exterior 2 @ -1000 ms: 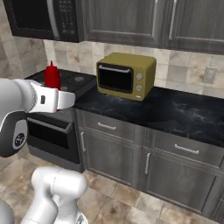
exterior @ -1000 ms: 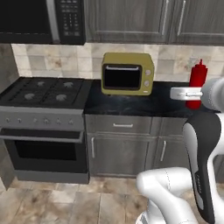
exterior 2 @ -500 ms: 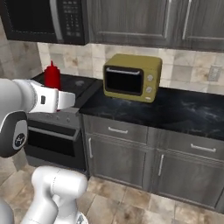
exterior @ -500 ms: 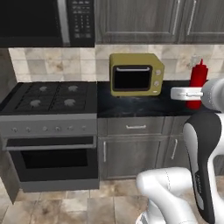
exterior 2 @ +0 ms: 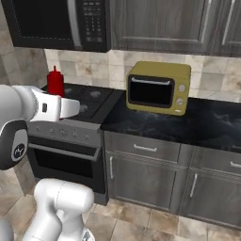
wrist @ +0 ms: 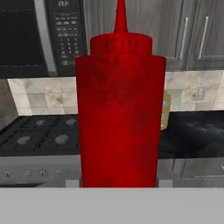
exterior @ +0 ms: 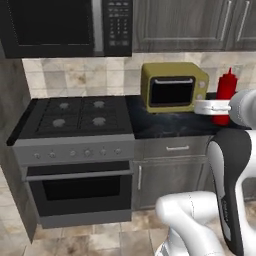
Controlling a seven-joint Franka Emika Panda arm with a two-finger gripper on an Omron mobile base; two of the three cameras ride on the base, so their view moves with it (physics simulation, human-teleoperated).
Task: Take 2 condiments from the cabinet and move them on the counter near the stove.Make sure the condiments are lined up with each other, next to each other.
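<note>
My gripper (exterior: pixel 221 111) is shut on a red squeeze bottle (exterior: pixel 226 90) with a pointed cap, one of the condiments, held upright in the air at the right of the left base view. The bottle (wrist: pixel 120 109) stands tall in the middle of the hand view, and the fingertips show on either side of its base. In the right base view the bottle (exterior 2: pixel 55 81) rises above the white hand. The black stove (exterior: pixel 80 117) lies left of the black counter (exterior: pixel 170 125). Dark grey wall cabinet doors (exterior: pixel 200 25) above are shut.
An olive-yellow toaster oven (exterior: pixel 174 87) stands on the counter just right of the stove. A black microwave (exterior: pixel 65 25) hangs over the burners. Grey drawers and doors (exterior 2: pixel 150 174) run under the counter (exterior 2: pixel 207 122).
The whole picture has shifted right: the base has driven left, bringing the stove further into view. The bottle stays in the gripper, held the same way.
</note>
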